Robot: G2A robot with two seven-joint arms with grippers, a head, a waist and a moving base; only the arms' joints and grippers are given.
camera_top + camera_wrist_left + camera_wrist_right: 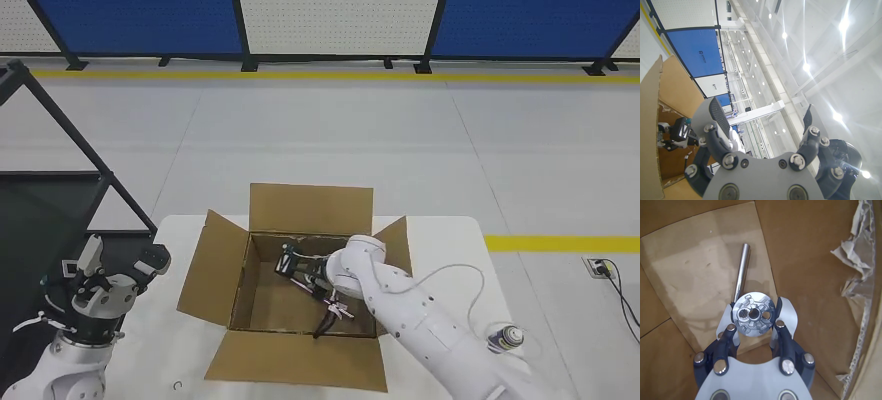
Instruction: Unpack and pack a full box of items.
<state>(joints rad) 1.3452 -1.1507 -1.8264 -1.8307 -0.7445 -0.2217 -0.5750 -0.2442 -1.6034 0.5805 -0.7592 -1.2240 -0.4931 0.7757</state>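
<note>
An open cardboard box (pixel 300 215) stands on the white table (pixel 450 240). Inside it my right gripper (pixel 755 311) is shut on a round metal gear disc (pixel 753 316), held by its rim just above the box floor (pixel 696 275). A shiny metal rod (pixel 741 270) lies on that floor past the disc. The right arm (pixel 385 295) leans into the box from the near right. At the table's near left my left gripper (pixel 761 117) points upward, open and holding nothing; the box flap (pixel 651 113) rises beside it.
The box's flaps (pixel 210 265) are folded outward on all sides. Torn paper lining (pixel 857 256) hangs on one inner wall. A small cylindrical item (pixel 505 338) stands on the table at the near right. A dark rack (pixel 40 200) stands left of the table.
</note>
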